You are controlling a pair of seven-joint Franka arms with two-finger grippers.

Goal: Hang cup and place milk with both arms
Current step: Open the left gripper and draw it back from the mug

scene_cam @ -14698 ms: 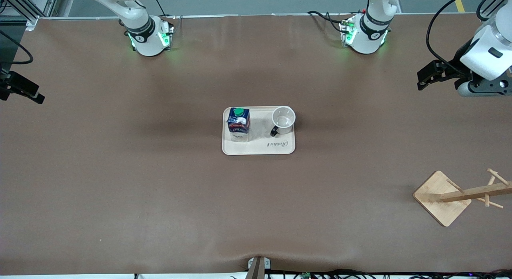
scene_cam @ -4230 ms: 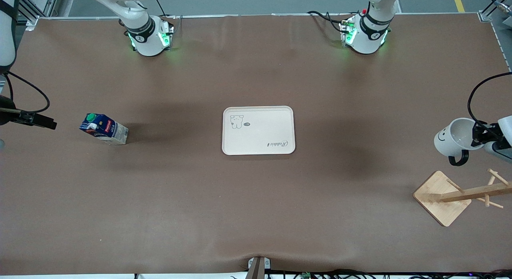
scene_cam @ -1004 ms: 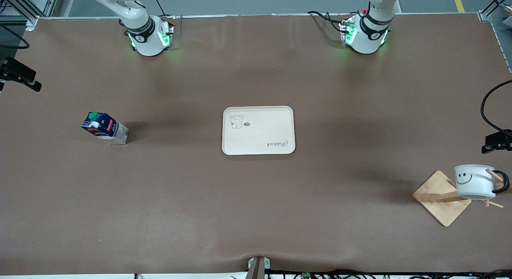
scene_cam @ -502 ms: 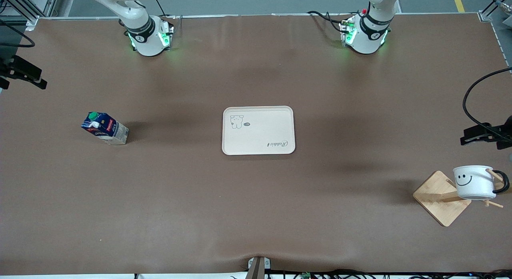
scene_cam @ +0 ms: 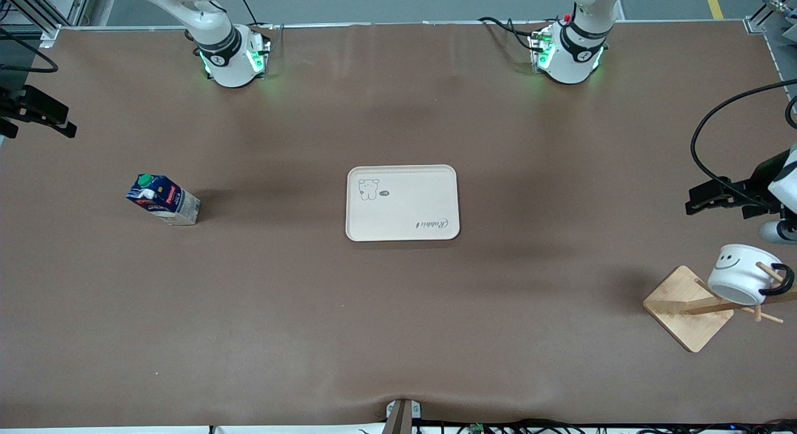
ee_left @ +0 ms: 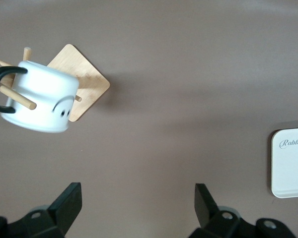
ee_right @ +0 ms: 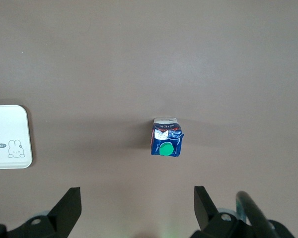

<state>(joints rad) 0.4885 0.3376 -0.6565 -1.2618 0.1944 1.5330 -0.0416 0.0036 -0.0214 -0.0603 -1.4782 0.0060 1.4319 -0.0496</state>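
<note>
Front view, near to far: cup (scene_cam: 742,274) hung by handle on wooden rack (scene_cam: 688,307); milk (scene_cam: 163,199) upright on table (scene_cam: 311,309); left gripper (scene_cam: 697,203) and right gripper (scene_cam: 53,126) empty, jaws wide, both clear.

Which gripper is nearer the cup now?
Left. The left gripper hovers open over the table beside the rack holding the cup; the right gripper, open, is at the table's other end, near the milk.

Even bright light, soft shadows, sharp pics.
</note>
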